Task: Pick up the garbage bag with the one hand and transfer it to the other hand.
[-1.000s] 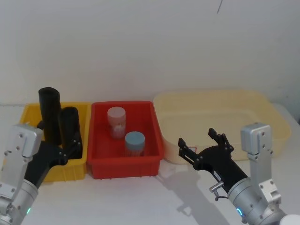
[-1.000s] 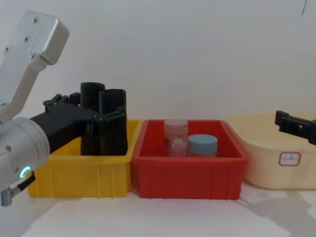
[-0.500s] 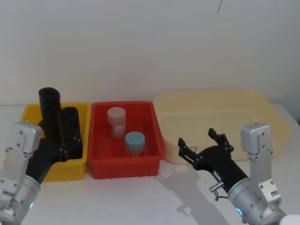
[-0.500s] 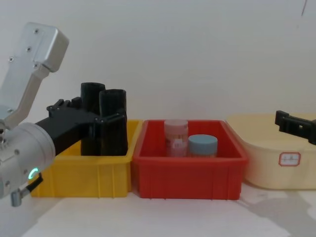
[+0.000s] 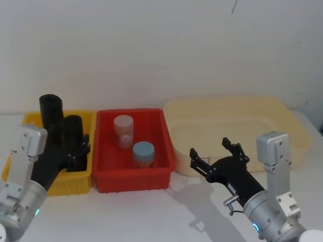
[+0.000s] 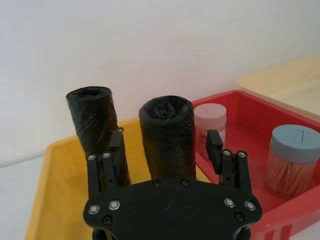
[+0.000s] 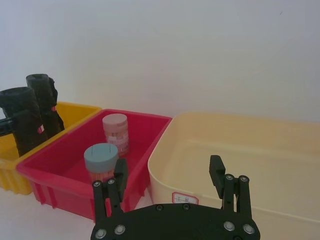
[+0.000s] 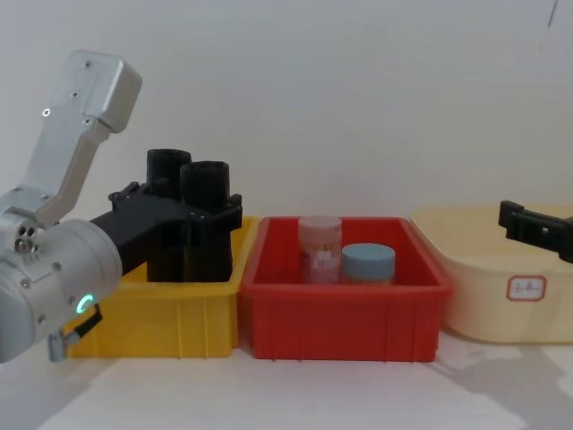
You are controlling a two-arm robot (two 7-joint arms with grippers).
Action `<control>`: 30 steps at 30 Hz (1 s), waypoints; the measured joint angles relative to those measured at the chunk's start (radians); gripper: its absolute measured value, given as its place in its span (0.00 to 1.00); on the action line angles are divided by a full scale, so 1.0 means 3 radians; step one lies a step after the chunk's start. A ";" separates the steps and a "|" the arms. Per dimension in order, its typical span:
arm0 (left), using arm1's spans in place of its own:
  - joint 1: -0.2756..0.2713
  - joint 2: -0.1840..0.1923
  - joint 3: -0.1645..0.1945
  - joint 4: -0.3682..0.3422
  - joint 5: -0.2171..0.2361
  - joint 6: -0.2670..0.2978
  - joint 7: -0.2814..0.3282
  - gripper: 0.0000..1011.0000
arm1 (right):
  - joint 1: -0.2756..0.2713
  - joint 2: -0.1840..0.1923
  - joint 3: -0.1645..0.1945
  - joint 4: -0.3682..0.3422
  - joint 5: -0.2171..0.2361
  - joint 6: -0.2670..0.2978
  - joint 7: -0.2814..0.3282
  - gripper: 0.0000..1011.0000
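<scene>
The garbage bag (image 5: 72, 133) stood upright in the yellow bin (image 5: 75, 182), its long axis vertical, just in front of a slimmer, wrinkled black roll (image 5: 49, 113) that shared the same bin. The left gripper (image 6: 165, 145) (the green-lit arm) was level with the bag's upper half and straddled it, one finger on each side. The jaws were spread wider than the roll and had hold of nothing. The left wrist view showed a gap between each finger and the plastic, though one pad may have been brushing the bag. So the bag lay straight ahead of that claw, between its fingers, and closing them looked like the next move. The right gripper (image 5: 210, 148) hovered well apart, in front of the cream tub (image 5: 227, 107) beyond the red bin (image 5: 133, 180), open and empty, much the farther of the two.
</scene>
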 joint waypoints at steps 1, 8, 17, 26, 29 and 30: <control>-0.0015 -0.0009 0.0000 0.0017 -0.0005 -0.0004 -0.0011 0.96 | 0.0000 0.0000 0.0000 0.0000 0.0000 0.0000 0.0000 0.99; -0.0102 -0.0067 -0.0016 0.0159 -0.0055 -0.0043 -0.0107 0.81 | 0.0000 0.0000 0.0000 0.0000 0.0000 0.0000 0.0000 0.99; -0.0171 -0.0123 -0.0054 0.0256 -0.0104 -0.0087 -0.0200 0.54 | 0.0000 0.0000 0.0000 0.0000 0.0000 0.0000 0.0000 0.99; -0.0203 -0.0140 -0.0089 0.0190 -0.0113 -0.0076 -0.0233 0.43 | 0.0000 0.0000 0.0000 0.0000 0.0000 0.0000 0.0000 0.99; -0.0220 -0.0140 -0.0096 0.0134 -0.0113 -0.0055 -0.0248 0.42 | 0.0000 0.0000 0.0000 0.0000 0.0000 0.0000 0.0000 0.99; -0.0234 -0.0138 -0.0100 0.0096 -0.0113 -0.0036 -0.0263 0.41 | 0.0000 0.0000 0.0000 0.0000 0.0000 0.0000 0.0000 0.99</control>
